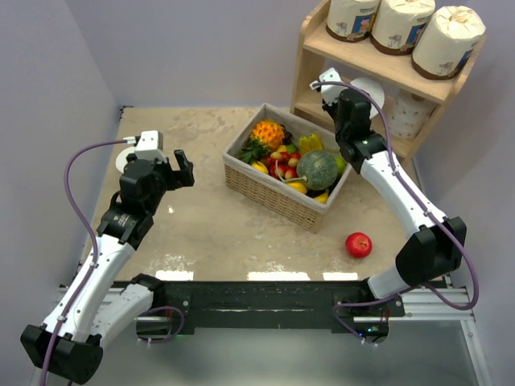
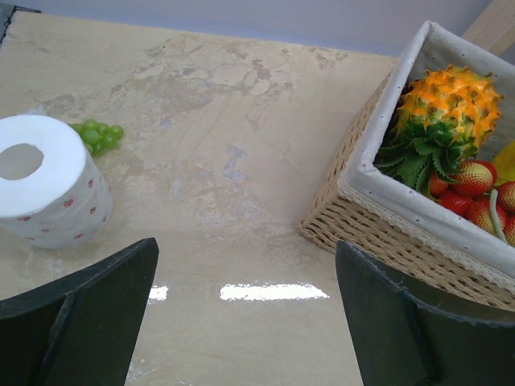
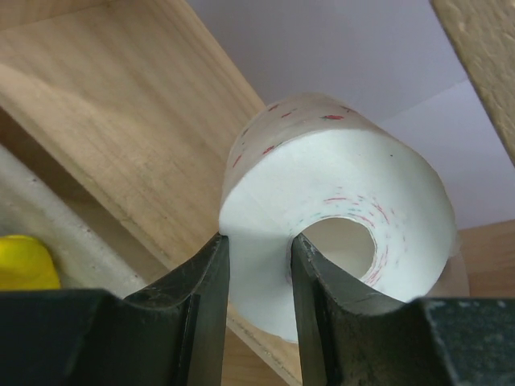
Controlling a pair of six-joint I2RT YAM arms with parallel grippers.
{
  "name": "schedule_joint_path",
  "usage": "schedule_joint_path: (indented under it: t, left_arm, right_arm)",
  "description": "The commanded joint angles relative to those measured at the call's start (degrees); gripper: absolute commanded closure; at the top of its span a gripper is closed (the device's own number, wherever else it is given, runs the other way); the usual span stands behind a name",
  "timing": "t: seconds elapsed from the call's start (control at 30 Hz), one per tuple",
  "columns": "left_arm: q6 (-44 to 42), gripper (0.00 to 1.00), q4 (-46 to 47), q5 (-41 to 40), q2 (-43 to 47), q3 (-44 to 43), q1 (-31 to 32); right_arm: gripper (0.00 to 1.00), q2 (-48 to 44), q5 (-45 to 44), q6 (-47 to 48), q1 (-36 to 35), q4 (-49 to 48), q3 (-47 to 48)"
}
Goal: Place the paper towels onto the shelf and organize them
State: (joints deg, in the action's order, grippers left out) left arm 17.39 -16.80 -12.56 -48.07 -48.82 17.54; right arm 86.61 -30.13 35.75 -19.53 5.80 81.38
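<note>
A: Between the right gripper's (image 3: 257,245) fingers, what's pinched?
B: A bare roll's (image 3: 338,201) wall, by the shelf (image 3: 121,121) board; overhead hides that grip. The left gripper (image 2: 245,249) gapes empty.
A: Counts?
B: Three bare rolls: held one, shelved roll (image 1: 410,112), table roll (image 2: 48,185). Three wrapped rolls (image 1: 401,24) on the top tier. Beige table (image 1: 209,225), lilac walls (image 1: 201,48).

- Shelf (image 3: 121,121): pale matt wood, faint grain.
- Paper towel roll (image 3: 338,185): soft matt paper.
- Basket (image 2: 362,233): rough woven wicker; liner (image 2: 386,121) white cloth.
- Table (image 2: 241,121): glossy, marbled.
</note>
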Motion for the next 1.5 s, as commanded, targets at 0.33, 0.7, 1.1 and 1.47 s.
schedule_joint_path:
  t: [0.33, 0.7, 1.1, 1.47]
  left_arm:
    - [0.5, 0.03, 2.7, 0.6, 0.2, 0.5, -0.1]
    - [0.5, 0.03, 2.6, 0.7, 0.0, 0.6, 0.0]
    - [0.5, 0.03, 2.6, 0.3, -0.2, 0.5, 0.0]
    - [0.5, 0.03, 2.5, -0.2, 0.1, 0.5, 0.0]
  right_arm:
    - [0.68, 0.0, 5.3, 0.6, 0.1, 8.0, 8.1]
    - [0.67, 1.0, 2.8, 2.6, 0.2, 6.4, 6.2]
    - [0.52, 1.5, 0.3, 4.0, 0.2, 4.0, 7.6]
    - [0.49, 1.9, -1.6, 5.0, 0.2, 4.4, 10.6]
